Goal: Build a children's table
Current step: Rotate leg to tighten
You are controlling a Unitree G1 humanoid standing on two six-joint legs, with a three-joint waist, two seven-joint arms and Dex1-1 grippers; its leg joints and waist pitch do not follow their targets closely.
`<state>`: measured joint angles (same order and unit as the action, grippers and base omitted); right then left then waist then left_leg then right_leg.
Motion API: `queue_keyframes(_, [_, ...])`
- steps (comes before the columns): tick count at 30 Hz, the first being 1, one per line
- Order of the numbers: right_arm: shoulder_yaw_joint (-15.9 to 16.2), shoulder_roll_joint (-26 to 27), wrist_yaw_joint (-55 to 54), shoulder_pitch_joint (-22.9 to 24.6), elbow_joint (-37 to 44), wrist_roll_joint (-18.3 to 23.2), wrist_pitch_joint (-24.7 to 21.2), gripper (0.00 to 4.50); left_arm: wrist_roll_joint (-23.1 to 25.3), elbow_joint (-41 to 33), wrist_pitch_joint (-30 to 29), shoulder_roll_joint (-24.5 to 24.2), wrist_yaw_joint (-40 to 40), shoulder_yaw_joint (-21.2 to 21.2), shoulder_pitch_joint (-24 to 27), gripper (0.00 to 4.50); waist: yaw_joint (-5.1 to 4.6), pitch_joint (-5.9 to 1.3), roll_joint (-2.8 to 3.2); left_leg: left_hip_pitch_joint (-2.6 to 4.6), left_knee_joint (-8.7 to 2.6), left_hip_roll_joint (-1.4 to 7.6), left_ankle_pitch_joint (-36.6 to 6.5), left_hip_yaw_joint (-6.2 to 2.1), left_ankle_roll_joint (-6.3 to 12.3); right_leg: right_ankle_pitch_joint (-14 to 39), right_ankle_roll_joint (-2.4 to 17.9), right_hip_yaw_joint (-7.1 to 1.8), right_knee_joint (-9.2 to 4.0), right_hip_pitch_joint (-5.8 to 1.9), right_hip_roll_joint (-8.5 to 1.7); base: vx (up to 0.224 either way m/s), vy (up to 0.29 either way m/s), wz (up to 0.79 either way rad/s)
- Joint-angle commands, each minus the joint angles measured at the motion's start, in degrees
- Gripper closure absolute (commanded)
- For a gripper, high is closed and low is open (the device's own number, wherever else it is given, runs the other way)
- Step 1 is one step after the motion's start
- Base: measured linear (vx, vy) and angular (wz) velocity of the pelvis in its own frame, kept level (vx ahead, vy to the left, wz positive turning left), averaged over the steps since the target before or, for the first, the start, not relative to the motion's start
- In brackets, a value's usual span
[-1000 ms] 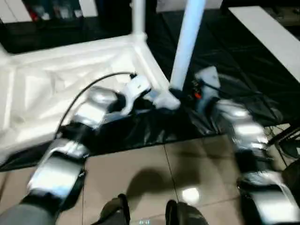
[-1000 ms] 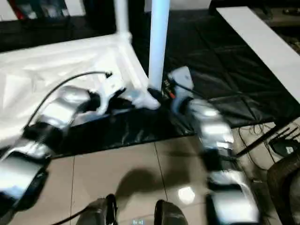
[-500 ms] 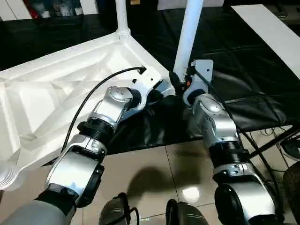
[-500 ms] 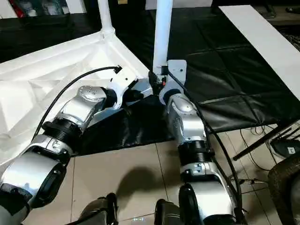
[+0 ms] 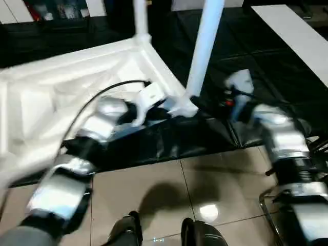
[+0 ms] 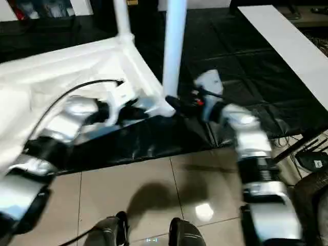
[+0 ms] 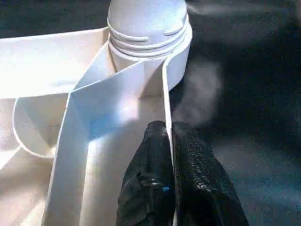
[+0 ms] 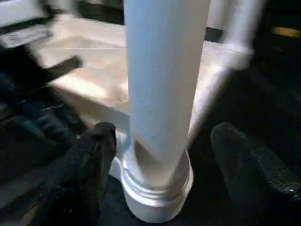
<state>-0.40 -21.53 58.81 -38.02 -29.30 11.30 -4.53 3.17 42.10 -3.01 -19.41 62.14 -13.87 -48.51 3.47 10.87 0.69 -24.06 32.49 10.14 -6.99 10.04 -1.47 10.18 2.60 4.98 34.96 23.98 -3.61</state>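
The table top point(image 5: 77, 97) lies upside down on a black sheet point(image 5: 169, 138) spread over a raised worktable point(image 5: 154, 189), its ribbed underside facing up. Two legs stand upright in its corner sockets: one at the far corner point(image 5: 140, 18), one at the near right corner point(image 5: 205, 46).

The left gripper point(image 7: 170, 141) sits at the near right corner, its black fingers point(image 7: 146, 183) pinched shut on the top's thin side rim point(image 7: 166, 99), just short of the socket point(image 7: 150, 52) that holds the leg.

The right gripper point(image 8: 162, 155) is on the right side of that same leg, near its base. Its fingers point(image 8: 89, 179) stand wide, one on each side of the leg, neither pressing on it.

A long white board point(image 5: 297, 36) lies on the sheet at the far right.
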Motion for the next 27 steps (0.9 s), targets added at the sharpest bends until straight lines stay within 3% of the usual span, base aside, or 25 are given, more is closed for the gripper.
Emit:
queue_keyframes(1, [2.15,-0.95,6.31,0.67,1.31,0.97,1.22,1.0,-0.6,-2.11,3.04,-0.24,4.56,-2.3,0.68,4.5,0.22,-5.87,-0.57,1.78,-2.59,3.31,-9.79,-1.05,8.12,6.18,14.63,-3.41,-3.91,-3.99,-5.47,0.0,0.0,0.0])
queue_keyframes(5, [3.25,-2.82,13.3,0.29,-0.02,1.94,1.26,1.0,-1.08,-3.89,4.32,-2.31,10.46,-3.47,1.64,4.5,0.76,-5.94,-0.3,1.91,-2.57,3.54,-9.44,-1.0,8.33,5.55,15.63,-3.46,-3.69,-3.65,-5.54,0.0,0.0,0.0])
queue_keyframes(11, [5.88,-4.54,21.85,-0.49,-2.7,2.31,1.85,1.59,-2.72,-8.22,6.32,-5.18,19.21,-5.5,3.81,4.5,1.62,-6.31,-0.44,2.05,-2.51,3.64,-8.88,-0.88,8.1,6.05,15.8,-3.49,-3.53,-3.53,-5.63,0.0,0.0,0.0])
queue_keyframes(20, [6.9,-4.49,25.64,-0.61,-3.08,3.06,1.53,2.45,-3.03,-10.25,6.54,-5.53,21.2,-6.42,4.64,4.5,1.74,-6.57,-0.56,1.92,-2.41,3.52,-8.28,-0.93,7.95,6.19,15.5,-3.43,-3.36,-3.64,-5.6,0.0,0.0,0.0])
queue_keyframes(27, [7.09,-4.55,27.53,-0.37,-2.79,3.62,0.76,2.57,-3.06,-10.44,5.9,-5.33,21.14,-6.23,4.58,4.5,1.76,-6.75,-0.59,1.86,-2.21,3.48,-7.02,-0.91,8.89,4.64,15.78,-3.33,-3.13,-3.69,-5.5,0.0,0.0,0.0])
